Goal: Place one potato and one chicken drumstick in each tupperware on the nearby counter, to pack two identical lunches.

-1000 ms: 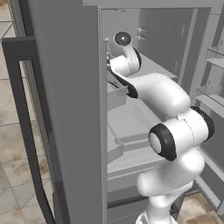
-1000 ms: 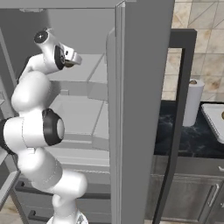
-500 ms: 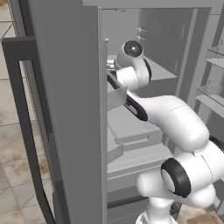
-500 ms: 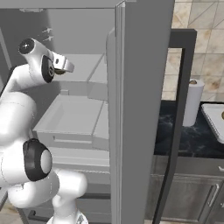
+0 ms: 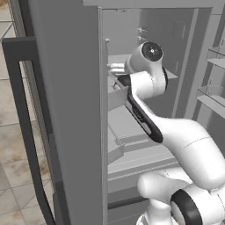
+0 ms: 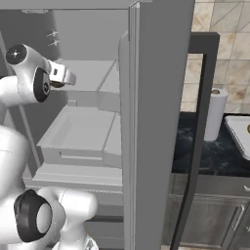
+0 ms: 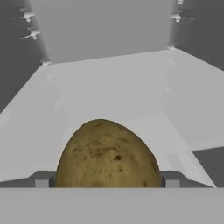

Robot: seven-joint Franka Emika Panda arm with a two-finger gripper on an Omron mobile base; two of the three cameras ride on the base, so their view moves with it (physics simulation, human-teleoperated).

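- We see our claw (image 7: pixel 107 183) inside the fridge (image 5: pixel 66 110), up at the top shelf (image 7: pixel 113 87).
- In the hand view a brown potato (image 7: pixel 107 153) sits right between the two grey finger tips, one on each side of it.
- The claw is partly open and looks closed around the potato, so we think we hold it, but we cannot see the tips press on its skin.
- The potato is above the shelf, near the shelf's front edge.
- The potato is round and bumpy. If our grip is weak, it can slip out and roll back on the shelf or fall to the drawer (image 6: pixel 78 134) under the shelf.
- The fridge door (image 6: pixel 156 112) stands close beside the shelf. If we swing out too fast, our arm or the potato can bump the door or the fridge wall and knock the potato loose.
- The dark desk (image 6: pixel 215 156) is on the far side of the door from the shelf, with a paper towel roll (image 6: pixel 215 113) on it. We must go around the door to get there.
- We see only part of a tupperware and do not see the chicken from here, so we could drop the potato in the wrong place if we rush.
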